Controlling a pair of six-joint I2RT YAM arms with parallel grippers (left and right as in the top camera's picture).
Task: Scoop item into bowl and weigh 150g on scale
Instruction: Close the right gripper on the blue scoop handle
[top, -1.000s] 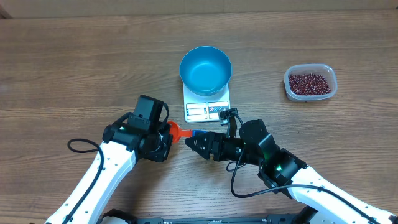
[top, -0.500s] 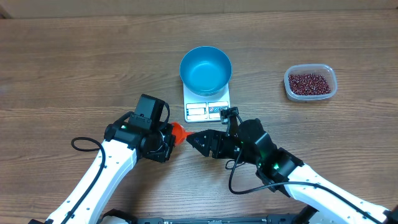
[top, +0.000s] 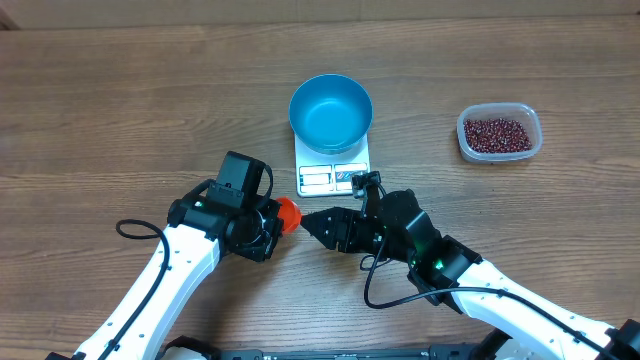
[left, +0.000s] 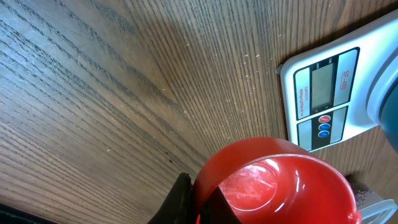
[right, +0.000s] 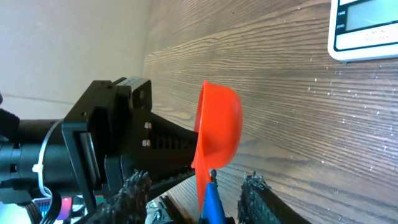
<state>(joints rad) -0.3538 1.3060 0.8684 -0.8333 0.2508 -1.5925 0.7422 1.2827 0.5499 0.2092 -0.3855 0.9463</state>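
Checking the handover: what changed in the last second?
The right gripper moved down a little, so its fingers now straddle the blue handle of the red scoop, jaws narrowing but not yet closed. The left gripper kept hold of the scoop. The bowl, scale and beans stayed put.

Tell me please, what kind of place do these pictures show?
Likely a robot lab workbench staged for a kitchen task: two robot arms at a wood-grain table, a blue bowl on a white kitchen scale, a tub of beans.
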